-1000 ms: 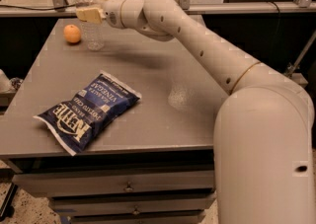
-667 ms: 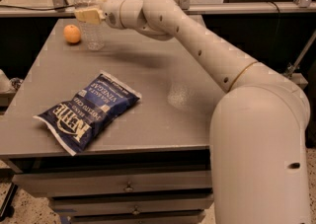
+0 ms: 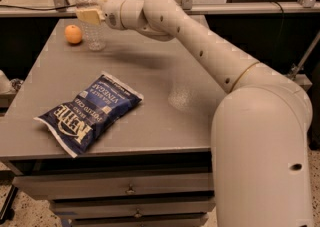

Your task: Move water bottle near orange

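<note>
While gripper fingers (image 3: 88, 16) open at water bottle (image 3: 94, 37) | upright on table (image 3: 165, 63) | orange (image 3: 73, 34) beside

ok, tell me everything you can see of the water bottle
The water bottle is small, clear ribbed plastic with a pale cap. It stands upright with its base on the grey table, near a far corner. The gripper sits across its upper middle and hides that band. The orange lies right beside it, much shorter than the bottle. I cannot tell whether the two touch.
</note>
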Action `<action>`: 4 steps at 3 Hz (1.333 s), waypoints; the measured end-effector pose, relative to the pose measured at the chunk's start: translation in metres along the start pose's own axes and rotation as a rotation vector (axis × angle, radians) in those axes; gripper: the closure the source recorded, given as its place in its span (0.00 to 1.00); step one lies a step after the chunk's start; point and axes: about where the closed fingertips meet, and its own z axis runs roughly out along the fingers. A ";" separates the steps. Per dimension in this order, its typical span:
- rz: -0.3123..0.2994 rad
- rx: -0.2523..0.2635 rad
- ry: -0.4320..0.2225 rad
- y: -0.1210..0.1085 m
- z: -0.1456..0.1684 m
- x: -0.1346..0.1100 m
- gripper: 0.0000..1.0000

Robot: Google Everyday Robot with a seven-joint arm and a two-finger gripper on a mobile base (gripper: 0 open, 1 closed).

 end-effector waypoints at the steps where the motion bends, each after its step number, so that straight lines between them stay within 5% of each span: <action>1: 0.000 0.000 0.000 0.000 0.000 0.000 0.12; 2: 0.010 -0.006 0.008 0.000 -0.002 0.007 0.00; 4: 0.009 -0.010 0.009 -0.005 -0.011 0.009 0.00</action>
